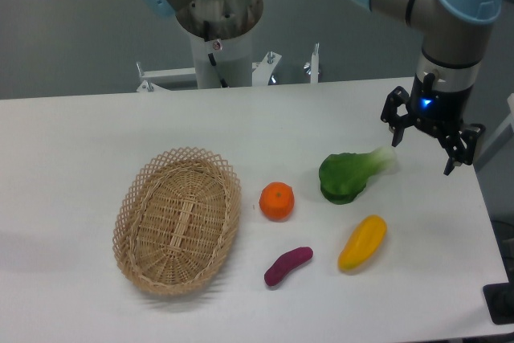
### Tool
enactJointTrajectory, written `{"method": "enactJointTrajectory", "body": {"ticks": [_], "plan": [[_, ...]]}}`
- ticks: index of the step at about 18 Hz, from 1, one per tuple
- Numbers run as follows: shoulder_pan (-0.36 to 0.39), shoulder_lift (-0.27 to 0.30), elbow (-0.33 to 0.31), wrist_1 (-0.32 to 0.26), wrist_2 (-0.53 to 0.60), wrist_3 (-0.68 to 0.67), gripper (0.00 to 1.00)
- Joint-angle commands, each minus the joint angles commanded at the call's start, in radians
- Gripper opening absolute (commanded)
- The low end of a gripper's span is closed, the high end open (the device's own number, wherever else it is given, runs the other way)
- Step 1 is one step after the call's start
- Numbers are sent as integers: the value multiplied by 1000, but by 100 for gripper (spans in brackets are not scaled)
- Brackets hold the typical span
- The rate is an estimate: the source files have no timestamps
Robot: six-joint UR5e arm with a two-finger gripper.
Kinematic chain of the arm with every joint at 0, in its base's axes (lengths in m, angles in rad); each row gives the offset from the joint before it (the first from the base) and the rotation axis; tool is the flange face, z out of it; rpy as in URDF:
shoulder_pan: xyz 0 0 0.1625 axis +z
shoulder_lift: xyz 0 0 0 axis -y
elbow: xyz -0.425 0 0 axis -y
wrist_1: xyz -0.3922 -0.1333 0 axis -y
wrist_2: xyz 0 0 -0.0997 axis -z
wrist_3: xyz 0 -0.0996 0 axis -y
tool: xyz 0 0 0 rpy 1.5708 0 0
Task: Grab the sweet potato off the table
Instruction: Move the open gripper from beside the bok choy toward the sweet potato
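Note:
The sweet potato (287,266) is a small purple-magenta tuber lying on the white table (80,126) near the front, right of the basket. My gripper (423,153) hangs at the right side of the table, above and to the right of the green vegetable. Its two fingers are spread apart and nothing is between them. It is well away from the sweet potato, up and to the right of it.
A woven wicker basket (177,219) sits at the left-centre. A round orange (276,201) lies just above the sweet potato. A yellow elongated fruit (362,242) lies to its right. A green leafy vegetable (351,174) lies beyond that. The arm's base (218,38) stands at the back.

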Motion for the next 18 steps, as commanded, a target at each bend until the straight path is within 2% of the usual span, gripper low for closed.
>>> {"method": "enactJointTrajectory", "body": {"ticks": [11,15,18], "plan": [[-14,-5,-17,2,-3,-31,100],[-64,-24,-17,8,8,-100,100],[-106,-47,-24,50,11,-130,100]]}}
